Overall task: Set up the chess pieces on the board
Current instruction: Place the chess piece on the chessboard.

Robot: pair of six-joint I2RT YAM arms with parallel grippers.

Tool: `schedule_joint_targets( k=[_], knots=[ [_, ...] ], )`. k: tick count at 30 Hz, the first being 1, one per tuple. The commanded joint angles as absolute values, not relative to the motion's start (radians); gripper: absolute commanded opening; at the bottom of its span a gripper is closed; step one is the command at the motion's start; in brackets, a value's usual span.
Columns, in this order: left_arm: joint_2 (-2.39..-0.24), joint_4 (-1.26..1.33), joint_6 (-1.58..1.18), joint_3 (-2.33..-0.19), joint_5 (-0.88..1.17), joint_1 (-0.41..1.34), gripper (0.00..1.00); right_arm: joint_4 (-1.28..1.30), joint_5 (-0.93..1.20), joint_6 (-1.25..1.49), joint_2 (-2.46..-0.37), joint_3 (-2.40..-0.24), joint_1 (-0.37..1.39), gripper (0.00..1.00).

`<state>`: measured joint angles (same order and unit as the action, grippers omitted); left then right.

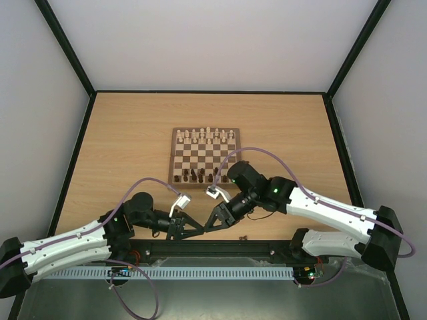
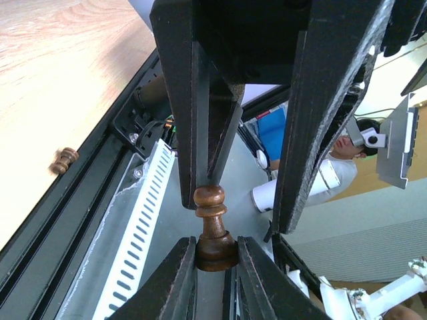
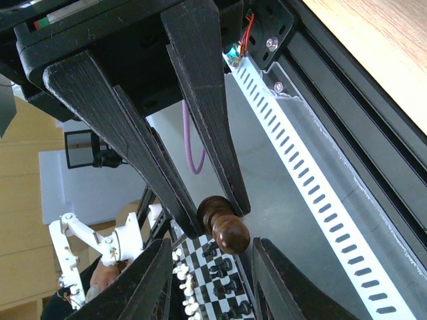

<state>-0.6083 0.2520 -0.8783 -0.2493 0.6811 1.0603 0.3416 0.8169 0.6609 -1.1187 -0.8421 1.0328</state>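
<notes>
One dark pawn sits in the left fingers, right fingers parted around its head.

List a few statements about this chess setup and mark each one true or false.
1. The left gripper pinches a dark pawn by its base. True.
2. The right gripper is clamped tight on that pawn. False: its fingers straddle the pawn's head and are not yet closed on it.
3. A second dark piece lies on its side on the table, near the front edge. True.
4. The pale pieces are scattered off the board. False: they stand in rows along its far edge.
</notes>
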Motion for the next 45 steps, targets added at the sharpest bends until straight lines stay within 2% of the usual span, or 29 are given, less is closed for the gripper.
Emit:
schedule_joint_targets(
  k=[1,6,16,23,37,42,45],
  knots=[
    [-0.593,0.281,-0.877,-0.233,0.705,1.067,0.18,0.346,0.816,0.646,-1.136,-0.868,1.04,0.33],
    [-0.575,0.278,-0.882,-0.227,0.704,1.072,0.18,0.343,0.809,0.646,-1.148,-0.884,1.04,0.27],
    [-0.554,0.275,-0.89,-0.219,0.698,1.083,0.18,0.326,0.814,0.649,-1.163,-0.9,1.04,0.25],
    [-0.553,0.278,-0.891,-0.215,0.69,1.086,0.18,0.324,0.828,0.649,-1.163,-0.891,1.04,0.17],
    [-0.587,0.291,-0.885,-0.224,0.688,1.086,0.19,0.328,0.865,0.639,-1.168,-0.867,1.042,0.15],
    [-0.604,0.291,-0.877,-0.233,0.686,1.086,0.19,0.328,0.868,0.616,-1.173,-0.866,1.043,0.09],
    [-0.613,0.277,-0.87,-0.242,0.679,1.087,0.23,0.333,0.868,0.605,-1.173,-0.867,1.044,0.06]
  ],
)
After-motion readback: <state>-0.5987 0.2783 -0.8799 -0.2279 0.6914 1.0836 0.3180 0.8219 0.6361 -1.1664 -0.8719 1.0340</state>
